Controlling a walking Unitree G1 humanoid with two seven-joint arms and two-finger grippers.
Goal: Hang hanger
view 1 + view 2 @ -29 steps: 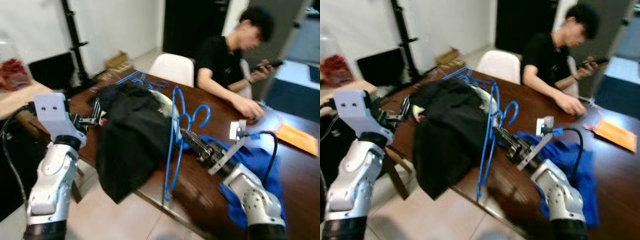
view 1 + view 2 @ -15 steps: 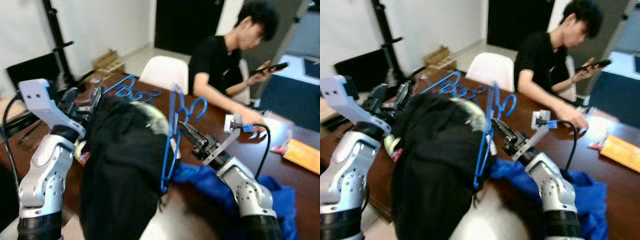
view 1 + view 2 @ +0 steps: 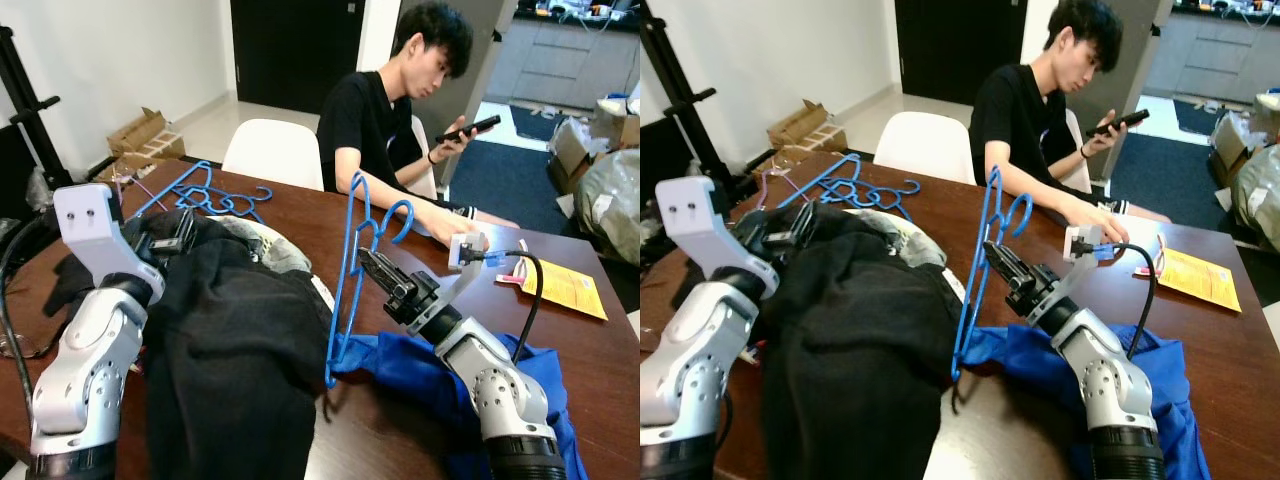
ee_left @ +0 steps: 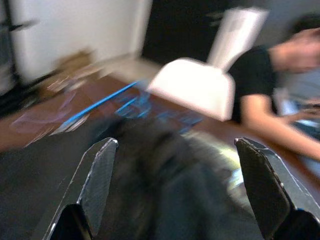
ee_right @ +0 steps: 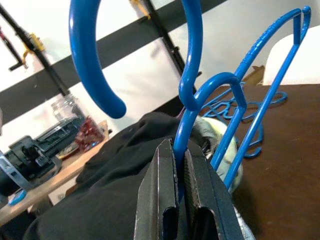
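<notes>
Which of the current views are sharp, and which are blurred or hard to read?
Both eye views are sharp and evenly lit: the person, the blue hanger and the black garment read clearly. The left wrist view is smeared by motion blur; the white chair and table are soft. The right wrist view is crisp on the right gripper clamping the hanger, with a bright washed-out wall behind.

no readable text, no labels, brands or numbers legible on any surface in view
</notes>
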